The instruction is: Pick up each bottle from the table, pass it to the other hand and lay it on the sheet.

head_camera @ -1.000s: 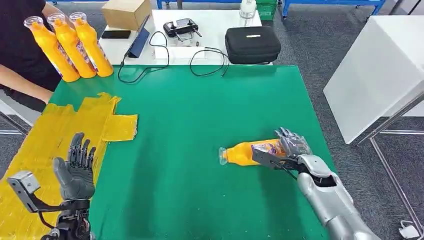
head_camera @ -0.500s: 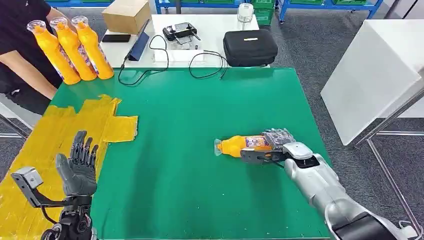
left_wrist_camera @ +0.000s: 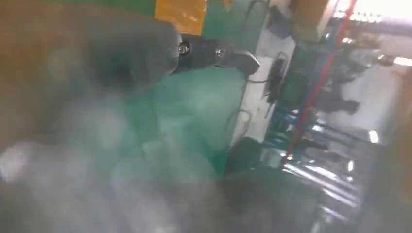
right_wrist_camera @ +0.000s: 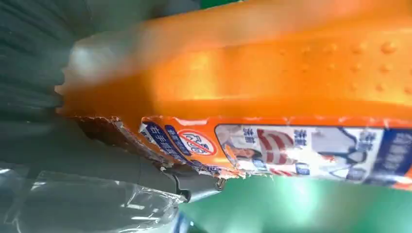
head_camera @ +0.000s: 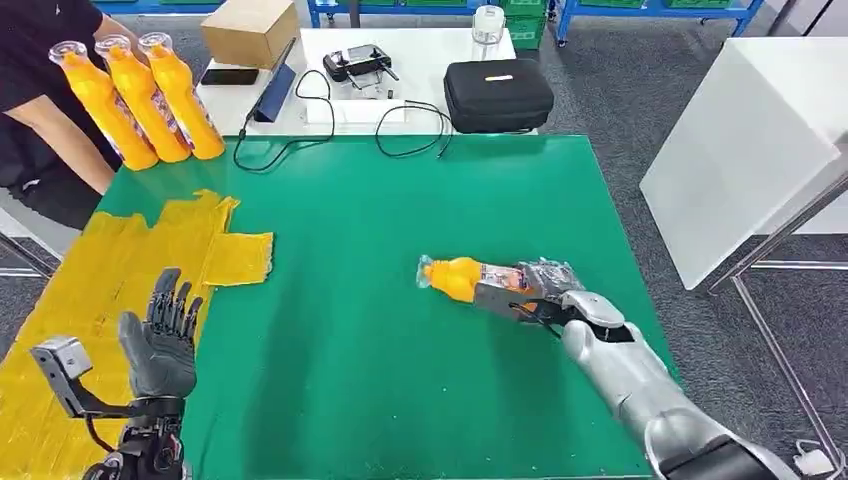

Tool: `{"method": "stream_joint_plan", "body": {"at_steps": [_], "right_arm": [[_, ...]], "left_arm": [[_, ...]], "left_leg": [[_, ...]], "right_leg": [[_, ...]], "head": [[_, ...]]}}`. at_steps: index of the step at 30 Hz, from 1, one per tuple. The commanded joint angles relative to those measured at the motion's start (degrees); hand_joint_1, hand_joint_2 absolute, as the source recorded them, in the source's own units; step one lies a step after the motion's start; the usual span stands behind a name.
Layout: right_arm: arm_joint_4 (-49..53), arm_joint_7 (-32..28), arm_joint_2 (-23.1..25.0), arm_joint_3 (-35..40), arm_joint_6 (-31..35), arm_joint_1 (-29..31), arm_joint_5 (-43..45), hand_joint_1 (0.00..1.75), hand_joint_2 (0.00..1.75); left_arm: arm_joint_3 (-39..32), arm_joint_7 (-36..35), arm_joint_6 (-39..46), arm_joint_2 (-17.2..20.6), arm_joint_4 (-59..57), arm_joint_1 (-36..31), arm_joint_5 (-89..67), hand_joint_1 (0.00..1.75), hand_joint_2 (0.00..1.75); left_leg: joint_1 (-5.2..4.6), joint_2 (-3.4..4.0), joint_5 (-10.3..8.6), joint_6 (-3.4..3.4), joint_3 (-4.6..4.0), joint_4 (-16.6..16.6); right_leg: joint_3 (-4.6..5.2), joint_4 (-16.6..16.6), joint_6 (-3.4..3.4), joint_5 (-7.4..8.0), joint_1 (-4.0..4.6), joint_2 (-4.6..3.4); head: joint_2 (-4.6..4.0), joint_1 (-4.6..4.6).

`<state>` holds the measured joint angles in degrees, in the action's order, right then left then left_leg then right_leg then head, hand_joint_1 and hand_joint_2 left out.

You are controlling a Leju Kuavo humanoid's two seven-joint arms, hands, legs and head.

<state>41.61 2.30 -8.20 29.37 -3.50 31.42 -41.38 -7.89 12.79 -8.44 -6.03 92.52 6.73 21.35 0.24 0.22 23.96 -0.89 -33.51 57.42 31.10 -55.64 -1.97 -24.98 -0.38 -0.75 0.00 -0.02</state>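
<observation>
Head view first: the right hand (head_camera: 535,290) has its fingers wrapped round the labelled body of an orange bottle (head_camera: 460,277), cap end pointing toward the robot's left, over the right half of the green table (head_camera: 380,220). Whether the bottle is touching the cloth or just off it, I cannot tell from up here. Over on the left, the left hand (head_camera: 160,340) stands upright with its fingers spread and nothing in it, right at the edge of the yellow sheet (head_camera: 90,290) that covers the table's near-left corner. Between the two hands lies bare green cloth, the bottle well apart from the sheet.

Up at the far-left corner, three more orange bottles (head_camera: 140,95) stand upright and close together, with a person's arm (head_camera: 70,140) just beside them. Behind the green table sits a white table (head_camera: 400,50) carrying a cardboard box (head_camera: 252,30), a black case (head_camera: 498,95), a handheld controller (head_camera: 360,60) and loose black cables (head_camera: 330,125).

Right wrist view is close in on the bottle (right_wrist_camera: 272,87), with its printed label (right_wrist_camera: 291,145) facing the lens and the grey thumb (right_wrist_camera: 97,160) pressed under it.
</observation>
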Motion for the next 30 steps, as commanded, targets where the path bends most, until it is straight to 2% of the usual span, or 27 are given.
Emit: {"method": "stream_joint_plan", "body": {"at_steps": [1,5,7,12,16,27,30], "right_arm": [[30.35,-0.82,3.78,-3.96,-1.41,-11.18,16.18,1.75,1.75],[33.59,-4.89,7.10,-2.50,0.75,-11.02,19.78,1.75,1.75],[34.44,-3.91,9.42,0.81,1.41,-9.56,20.64,1.75,1.75],[28.85,-2.48,13.34,5.57,5.00,-5.19,23.12,1.75,1.75],[27.39,-2.64,13.83,6.60,5.37,-4.43,23.41,1.75,1.75],[25.10,-0.86,16.06,10.18,6.81,-2.99,20.45,1.75,1.75],[25.29,-0.49,16.89,13.52,8.05,-3.75,16.44,1.75,1.75]], "left_arm": [[4.59,-1.00,-4.29,0.97,-1.36,1.68,0.36,0.00,1.75],[6.40,-0.89,-7.35,1.15,-1.28,1.73,2.56,0.00,1.75],[7.55,-0.70,-8.02,1.00,-0.86,1.40,3.17,0.00,1.75],[10.57,-0.57,-10.23,1.37,0.22,0.47,5.89,0.00,1.75],[11.23,-0.92,-10.40,1.15,0.53,0.51,7.12,0.00,1.75],[13.05,-1.11,-10.71,0.59,2.03,-0.67,8.24,0.00,1.75],[12.69,-0.96,-9.82,0.05,2.10,-1.09,8.61,0.00,1.75]], "left_leg": [[-0.01,-0.01,0.00,0.07,-0.21,0.03],[-0.03,-0.13,-0.18,0.12,-0.65,0.00],[0.00,-0.03,-0.13,0.12,-0.77,0.05],[0.04,0.13,-0.09,0.12,-0.87,0.08],[0.02,-0.17,-0.21,0.08,-0.97,0.03],[0.05,-0.15,-0.16,0.11,-0.95,0.04],[0.04,-0.17,-0.17,0.09,-0.96,0.02]], "right_leg": [[0.26,-0.09,0.08,-0.02,0.00,0.04],[0.59,-0.09,0.03,-0.01,-0.02,0.10],[0.73,-0.14,0.04,-0.02,0.01,0.01],[0.84,-0.17,0.07,-0.02,0.04,-0.12],[0.87,-0.10,0.03,0.01,0.01,0.14],[0.81,-0.09,0.05,-0.02,0.05,0.15],[0.82,-0.07,0.04,-0.01,0.03,0.15]], "head": [[0.00,0.00],[0.00,0.00],[0.00,0.02],[0.00,0.02],[0.00,0.00],[0.00,0.02],[0.00,0.02]]}}
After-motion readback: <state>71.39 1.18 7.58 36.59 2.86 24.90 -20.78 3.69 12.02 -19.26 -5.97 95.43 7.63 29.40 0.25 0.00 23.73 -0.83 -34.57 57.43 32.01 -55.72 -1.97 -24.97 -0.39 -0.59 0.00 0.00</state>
